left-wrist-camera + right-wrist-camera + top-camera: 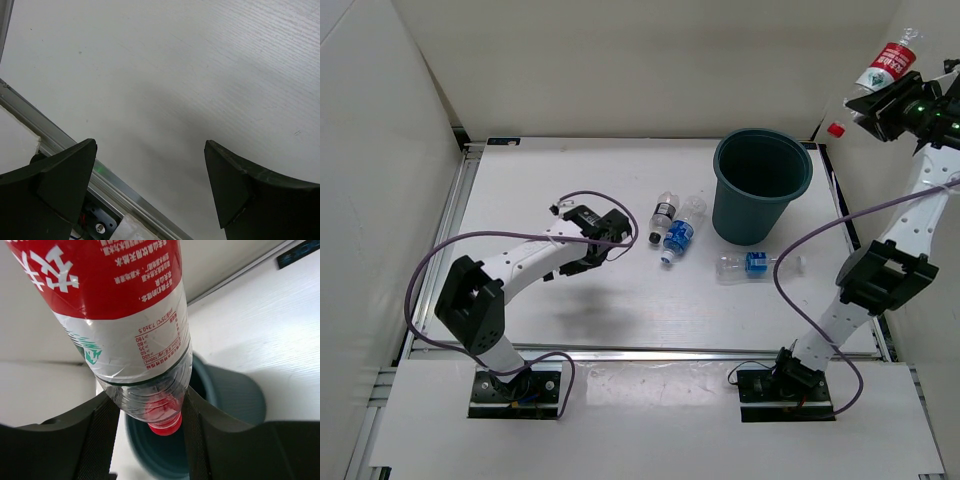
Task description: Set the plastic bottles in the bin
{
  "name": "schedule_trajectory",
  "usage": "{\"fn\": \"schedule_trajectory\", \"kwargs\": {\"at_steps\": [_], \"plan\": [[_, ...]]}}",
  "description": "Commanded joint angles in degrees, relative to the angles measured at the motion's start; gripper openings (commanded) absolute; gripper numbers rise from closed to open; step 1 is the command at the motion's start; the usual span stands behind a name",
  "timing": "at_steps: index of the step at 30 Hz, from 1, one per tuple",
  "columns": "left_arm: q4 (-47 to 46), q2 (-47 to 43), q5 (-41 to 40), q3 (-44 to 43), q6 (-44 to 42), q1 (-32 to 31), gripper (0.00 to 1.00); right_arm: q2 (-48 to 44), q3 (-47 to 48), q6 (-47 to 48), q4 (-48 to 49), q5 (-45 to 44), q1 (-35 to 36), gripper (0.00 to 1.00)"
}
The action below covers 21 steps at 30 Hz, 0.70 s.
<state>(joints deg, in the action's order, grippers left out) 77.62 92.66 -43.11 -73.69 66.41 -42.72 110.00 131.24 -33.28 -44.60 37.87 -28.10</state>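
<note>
The dark teal bin stands at the back right of the table. My right gripper is raised high to the right of the bin and is shut on a red-label bottle, held neck-down with its red cap lowest. In the right wrist view the bottle sits between my right gripper's jaws, with its cap over the bin's opening. Three bottles lie on the table: a dark-label one, a blue-label one and another blue-label one. My left gripper is open and empty, just left of the first two.
White walls close in the table on the left, back and right. The left wrist view shows bare white tabletop between the open left gripper and the aluminium rail at the table's near edge. Purple cables loop beside both arms.
</note>
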Motion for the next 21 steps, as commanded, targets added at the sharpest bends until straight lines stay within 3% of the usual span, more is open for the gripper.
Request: {"fn": "schedule_trajectory", "kwargs": {"at_steps": [1,4,8,16,18,21], "plan": [[1.04,-3.19,-1.62,0.48,-1.02,-0.87,1.00,-4.52,-3.17,-0.56,1.62,6.15,2.16,0.00],[-0.54,-3.19,-1.62,0.48,-3.04,-0.87,1.00,-6.98,-6.87,1.44,1.62,5.03,7.16,0.00],[-1.16,-3.19,-2.15,0.48,-4.36,-0.87,1.00,-9.00,-9.24,6.02,-2.06,-5.50,14.54,0.00],[-1.69,-5.47,-3.29,2.58,-4.89,-0.87,1.00,-19.19,-27.60,5.50,-0.14,-17.29,17.02,0.08],[-2.21,-5.47,-3.29,3.20,-5.41,-0.87,1.00,-20.60,-32.26,4.98,1.00,-18.18,17.02,0.22],[-2.74,-6.00,-3.29,3.20,-6.47,-0.87,1.00,-22.02,-33.77,4.98,1.88,-19.22,17.55,0.74]]}}
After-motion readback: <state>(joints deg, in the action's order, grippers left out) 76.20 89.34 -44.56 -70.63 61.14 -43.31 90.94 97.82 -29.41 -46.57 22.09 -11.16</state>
